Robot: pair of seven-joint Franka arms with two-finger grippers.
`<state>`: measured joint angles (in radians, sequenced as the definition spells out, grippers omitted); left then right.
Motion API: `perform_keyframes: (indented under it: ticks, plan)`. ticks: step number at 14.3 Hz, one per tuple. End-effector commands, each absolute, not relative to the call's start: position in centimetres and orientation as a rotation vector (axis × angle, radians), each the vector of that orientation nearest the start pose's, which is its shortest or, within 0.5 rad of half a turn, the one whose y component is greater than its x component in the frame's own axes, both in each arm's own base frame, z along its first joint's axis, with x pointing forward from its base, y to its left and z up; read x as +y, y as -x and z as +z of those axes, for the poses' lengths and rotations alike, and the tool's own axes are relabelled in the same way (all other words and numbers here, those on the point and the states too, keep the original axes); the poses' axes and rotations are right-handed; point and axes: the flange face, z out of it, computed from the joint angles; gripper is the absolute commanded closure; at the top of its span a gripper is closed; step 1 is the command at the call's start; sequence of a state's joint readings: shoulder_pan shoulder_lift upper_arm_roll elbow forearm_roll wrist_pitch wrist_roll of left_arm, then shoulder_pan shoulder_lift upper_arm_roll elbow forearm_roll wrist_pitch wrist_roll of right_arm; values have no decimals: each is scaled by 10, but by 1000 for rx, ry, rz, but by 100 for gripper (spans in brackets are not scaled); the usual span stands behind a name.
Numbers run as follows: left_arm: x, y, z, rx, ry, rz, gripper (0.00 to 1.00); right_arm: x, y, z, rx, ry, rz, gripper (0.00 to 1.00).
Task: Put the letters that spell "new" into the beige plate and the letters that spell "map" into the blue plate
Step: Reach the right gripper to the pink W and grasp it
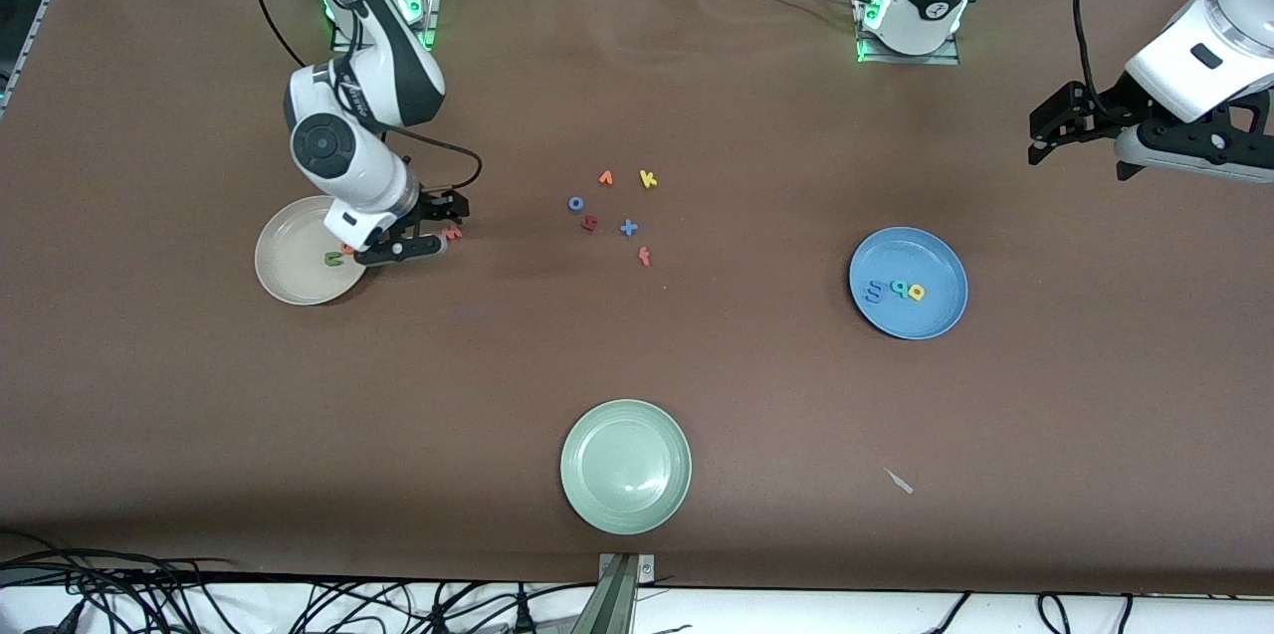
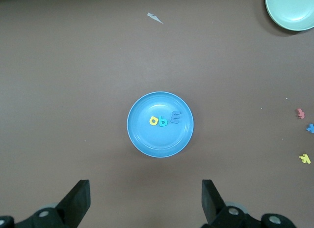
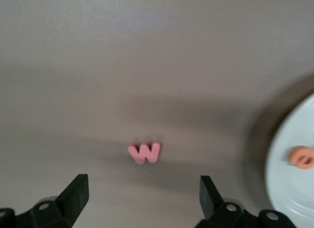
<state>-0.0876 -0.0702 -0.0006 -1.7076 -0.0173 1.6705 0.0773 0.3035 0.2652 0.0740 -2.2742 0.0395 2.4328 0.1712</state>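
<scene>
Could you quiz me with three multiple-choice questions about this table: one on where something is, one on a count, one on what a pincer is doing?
1. Where does the pink w lie?
A. in the beige plate
B. on the table beside the beige plate
C. in the pale green plate

2. How many letters lie in the blue plate?
A. one
B. three
C. five

3. How are the right pincer's jaws?
A. open, holding nothing
B. shut on the w
C. shut on a plate

Answers:
1 B: the w sits on bare brown table just off the rim of the beige plate, under the right pincer.
2 B: a blue, a teal and a yellow letter lie side by side in it.
3 A: both fingers stand wide apart with only table between them.
</scene>
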Motion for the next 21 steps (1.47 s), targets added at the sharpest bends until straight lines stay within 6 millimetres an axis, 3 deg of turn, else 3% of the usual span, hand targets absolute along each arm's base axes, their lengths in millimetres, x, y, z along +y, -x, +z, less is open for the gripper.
perform_keyframes:
  ticks: [1,3,7,11,21]
  plan:
    - [-51,-545,606,254,3168,-27,0,188,-470,221,-234,3103,121,0]
    - [-46,-552,614,240,3167,-48,0,188,-466,204,-237,3099,89,0]
    - [-48,-560,609,251,3165,0,0,194,-462,181,-266,3097,96,0]
    - [-53,-558,611,266,3165,0,0,195,-463,172,-291,3093,74,0]
    - [-49,-558,607,254,3166,41,0,193,-471,174,-367,3082,46,27]
